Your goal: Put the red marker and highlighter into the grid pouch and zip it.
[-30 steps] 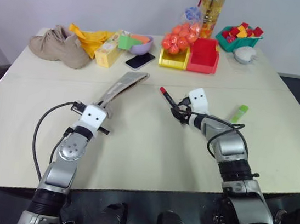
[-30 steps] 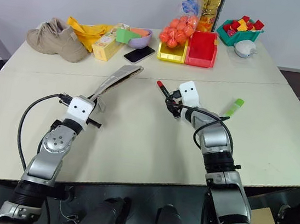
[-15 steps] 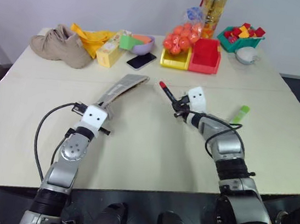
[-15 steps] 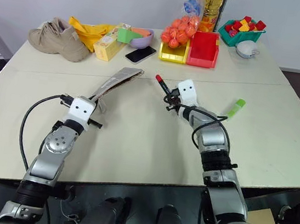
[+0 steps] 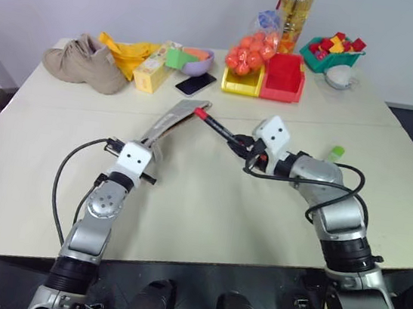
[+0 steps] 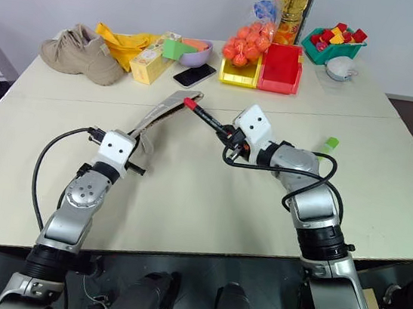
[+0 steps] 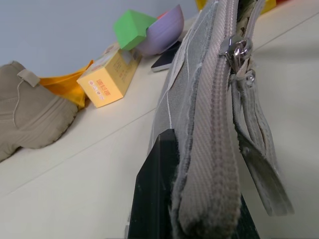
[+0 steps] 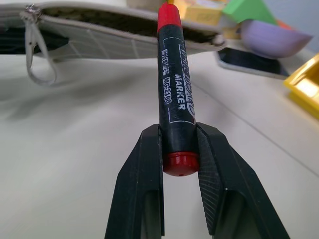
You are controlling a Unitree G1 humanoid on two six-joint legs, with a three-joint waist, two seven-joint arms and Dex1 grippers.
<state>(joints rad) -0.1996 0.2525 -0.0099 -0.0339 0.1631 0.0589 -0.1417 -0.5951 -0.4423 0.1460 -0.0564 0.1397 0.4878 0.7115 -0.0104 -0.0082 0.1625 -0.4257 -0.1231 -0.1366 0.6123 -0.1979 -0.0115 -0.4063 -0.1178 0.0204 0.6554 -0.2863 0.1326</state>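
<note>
Head views: insertion of the first item in hand. Right gripper (image 5: 247, 149) clamped on the near end of the red marker (image 5: 217, 128), which is lifted off the table and angled far-left, red tip just at the far, open end of the grid pouch (image 5: 172, 116). Left gripper (image 5: 148, 154) pinched shut on the pouch's near end, holding it raised and tilted on edge. Highlighter (image 5: 334, 153) lying on the table to the right, well apart from both grippers, not yet picked up. Next, probably: lining the tip with the unzipped mouth and sliding it in lengthwise before letting go; then the highlighter, then the zip.

Left wrist view: a black finger (image 7: 155, 191) pressed against the pouch fabric, zip band running away along the upper edge, metal slider and cord pull (image 7: 239, 52) hanging to one side.

Right wrist view: both fingers (image 8: 141, 184) squeezing the marker's black barrel just above its red end cap; opened zip edge of the pouch just beyond the tip.

Surface: pale beige table (image 5: 207, 208), a seam across it. Far side cluttered: tan shoe (image 5: 83, 64), yellow cloth, yellow carton, purple bowl, dark phone, yellow and red bins, bag of orange balls, bottle, teal tray of blocks. Plain light wall behind; dark floor at right.
</note>
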